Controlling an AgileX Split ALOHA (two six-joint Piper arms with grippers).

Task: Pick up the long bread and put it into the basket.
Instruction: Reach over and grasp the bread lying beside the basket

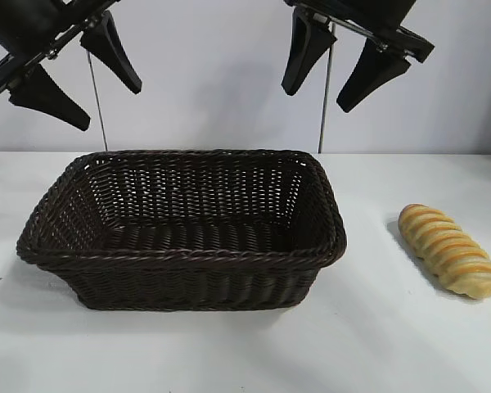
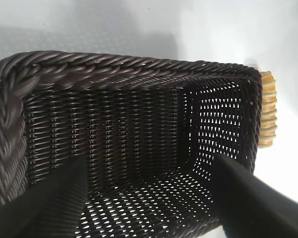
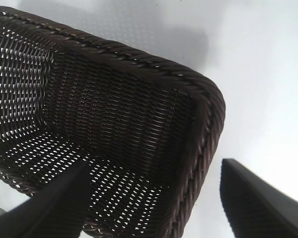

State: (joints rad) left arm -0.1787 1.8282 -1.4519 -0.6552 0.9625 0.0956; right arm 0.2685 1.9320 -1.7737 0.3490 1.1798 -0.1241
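The long bread (image 1: 449, 250), a golden-tan twisted loaf with orange-brown stripes, lies on the white table to the right of the basket. A strip of it shows past the basket's far wall in the left wrist view (image 2: 268, 109). The dark brown wicker basket (image 1: 180, 254) stands empty at the middle of the table and fills both wrist views (image 2: 139, 67) (image 3: 139, 62). My left gripper (image 1: 80, 79) hangs open high above the basket's left end. My right gripper (image 1: 327, 75) hangs open high above the basket's right end. The bread is out of the right wrist view.
The white table (image 1: 393, 344) runs to a pale back wall. Two thin upright rods (image 1: 327, 98) stand behind the basket.
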